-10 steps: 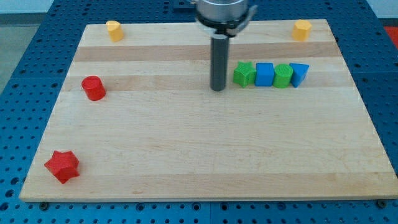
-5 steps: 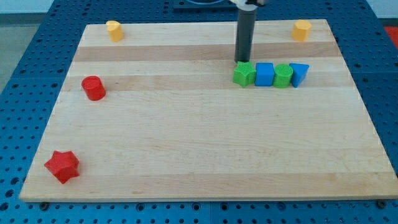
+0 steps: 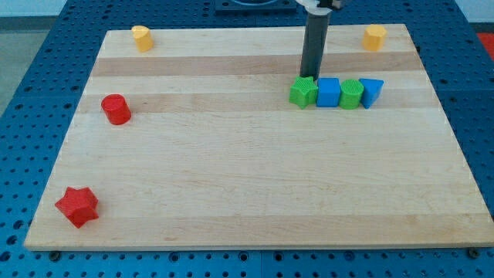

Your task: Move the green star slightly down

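The green star (image 3: 303,92) sits at the left end of a tight row of blocks in the upper right of the wooden board (image 3: 231,177). To its right stand a blue cube (image 3: 329,92), a green cylinder-like block (image 3: 351,93) and a blue triangular block (image 3: 371,91). My tip (image 3: 310,76) is just above the green star's top right edge, touching or nearly touching it. The dark rod rises from there to the view's top.
A yellow block (image 3: 140,37) lies at the board's top left and another yellow block (image 3: 375,36) at the top right. A red cylinder (image 3: 116,109) stands at the left. A red star (image 3: 77,206) lies at the bottom left corner.
My tip moved from left of the green star up and round to its top side, then shifted slightly right along it. The blocks have not visibly moved.
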`<action>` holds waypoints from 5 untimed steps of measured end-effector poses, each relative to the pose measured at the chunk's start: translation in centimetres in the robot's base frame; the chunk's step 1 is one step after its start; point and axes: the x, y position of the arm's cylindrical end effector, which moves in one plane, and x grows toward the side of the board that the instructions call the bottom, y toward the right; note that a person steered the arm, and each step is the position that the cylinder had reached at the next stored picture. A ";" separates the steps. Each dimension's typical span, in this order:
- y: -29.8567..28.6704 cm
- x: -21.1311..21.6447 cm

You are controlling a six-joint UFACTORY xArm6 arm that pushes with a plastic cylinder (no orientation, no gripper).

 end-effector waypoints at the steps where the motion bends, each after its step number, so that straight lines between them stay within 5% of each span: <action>1: -0.1 0.4; 5: -0.1 0.9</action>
